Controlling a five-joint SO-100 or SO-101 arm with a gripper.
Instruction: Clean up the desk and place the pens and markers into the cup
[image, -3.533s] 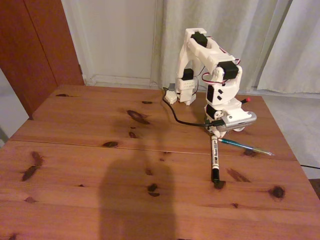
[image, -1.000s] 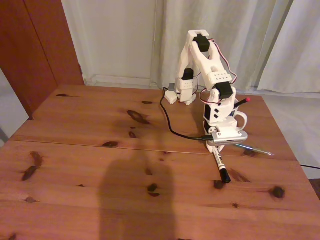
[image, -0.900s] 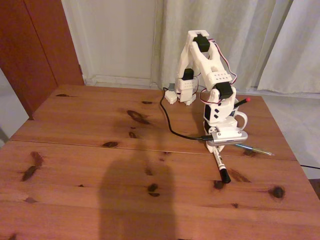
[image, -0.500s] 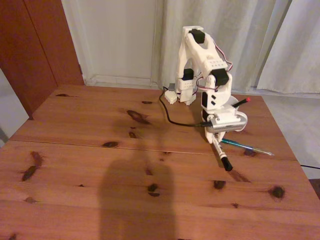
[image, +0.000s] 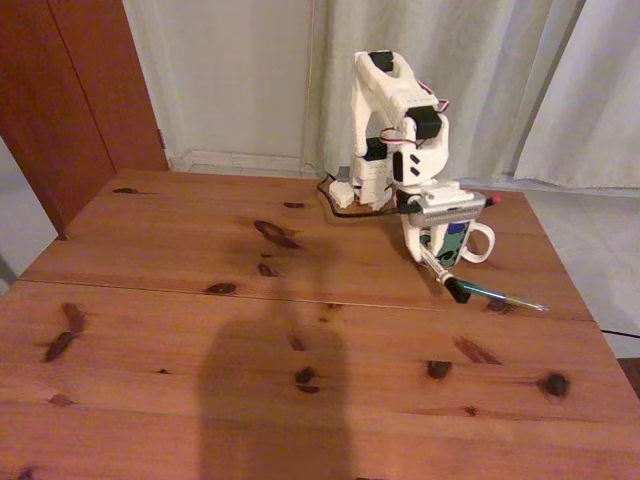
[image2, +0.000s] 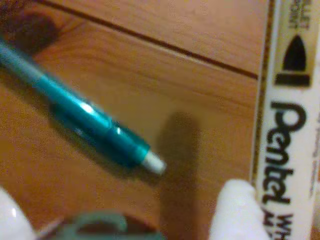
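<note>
1. Fixed view: the pincer (image: 432, 250) is hanging just in front of the cup (image: 462, 240), pinching the white marker (image: 443, 274) above the counter (image: 250, 330).
2. The marker's long axis is slanting down and to the right in this view, w/ the black cap as the low end, clear of the wood, its white barrel running up into the pincer.
3. The cup is sitting right behind and slightly right of the pincer, handle facing right; its mouth is hidden by the arm, so how high the marker is hanging relative to the rim can't be told.
4. A red-tipped stick (image: 491, 200) is showing just right of the wrist, above the cup; prob. the black pen already standing in it, though that's a judgement.
5. The teal pen (image: 500, 296) is lying flat on the counter, just right of the marker's cap, running left-right.
6. Wrist view: a white finger (image2: 232, 210) is pressing against the marker barrel (image2: 290, 125), printed "Pentel"; the teal pen (image2: 95, 122) is lying diagonally on the wood below, apart from the marker.
7. Judgement: the coming move is turning on lifting the cap end over the rim, then tipping the marker upright for the drop.
</note>
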